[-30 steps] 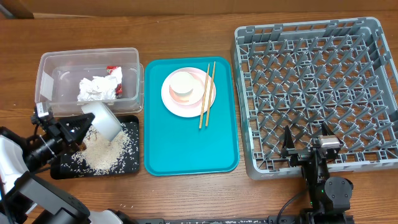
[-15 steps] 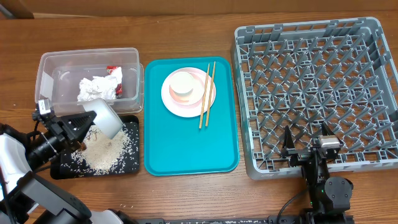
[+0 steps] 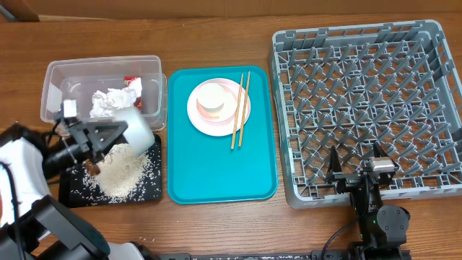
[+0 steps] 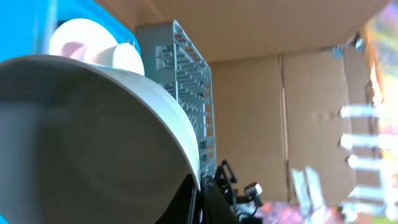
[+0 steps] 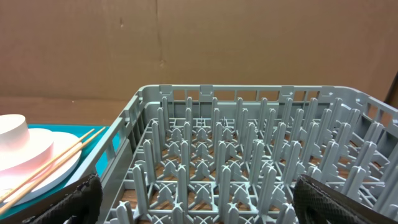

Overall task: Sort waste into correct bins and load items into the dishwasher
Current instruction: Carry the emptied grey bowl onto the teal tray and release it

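Wooden table (image 3: 216, 224), left claw (image 3: 123, 132) clamped on white bowl (image 3: 141, 130)

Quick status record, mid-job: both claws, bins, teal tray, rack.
left claw: shut on white bowl, tipped over black tray
black tray: rice piled in it
tub: napkin, red wrapper
teal tray: plate, chopsticks across its right side
rack: no dishes seen
right claw: open, at rack's near edge

The rack (image 3: 361, 94) is seen as a grey lattice, the flat tray (image 3: 216, 170) as teal; the black tray (image 3: 69, 196) at eight o'clock is speckled with whitish crumbs (image 3: 119, 170).
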You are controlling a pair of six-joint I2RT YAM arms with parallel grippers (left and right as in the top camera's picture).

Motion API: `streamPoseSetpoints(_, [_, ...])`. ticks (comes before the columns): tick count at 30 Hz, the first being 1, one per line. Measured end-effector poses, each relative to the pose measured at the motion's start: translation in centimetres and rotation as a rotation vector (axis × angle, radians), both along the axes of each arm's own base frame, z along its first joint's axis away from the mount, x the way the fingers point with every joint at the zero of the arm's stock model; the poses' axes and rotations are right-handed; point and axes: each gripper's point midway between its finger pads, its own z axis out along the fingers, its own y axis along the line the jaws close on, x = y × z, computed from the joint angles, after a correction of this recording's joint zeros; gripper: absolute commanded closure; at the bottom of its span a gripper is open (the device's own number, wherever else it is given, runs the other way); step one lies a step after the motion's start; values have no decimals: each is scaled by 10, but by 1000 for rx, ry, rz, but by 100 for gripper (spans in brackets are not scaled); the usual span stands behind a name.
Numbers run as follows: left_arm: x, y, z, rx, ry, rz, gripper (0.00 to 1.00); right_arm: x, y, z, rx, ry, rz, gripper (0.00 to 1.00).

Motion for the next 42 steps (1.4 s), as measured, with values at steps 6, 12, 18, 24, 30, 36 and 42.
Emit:
streamPoseSetpoints(6, [23, -24, 3, 128, -28, -119, 96, 0, 0, 0, 0, 0, 0, 0])
streamPoseSetpoints(12, [45, -52, -26, 378, 96, -172, 96, 0, 0, 0, 0, 0, 0, 0])
streamPoseSetpoints(18, [50, -107, -51, 605, 180, -236, 96, 0, 0, 0, 0, 0, 0, 0])
streamPoseSetpoints(24, [38, -166, -72, 858, 179, -304, 96, 0, 0, 0, 0, 0, 0, 0])
streamPoseSetpoints(30, [25, -203, -81, 1075, 110, -306, 96, 0, 0, 0, 0, 1, 0, 0])
streamPoseSetpoints(36, [15, -225, -81, 1155, 51, -309, 96, 0, 0, 0, 0, 0, 0, 0])
streamPoseSetpoints(42, [12, -233, -98, 1191, 76, -340, 96, 0, 0, 0, 0, 0, 0, 0])
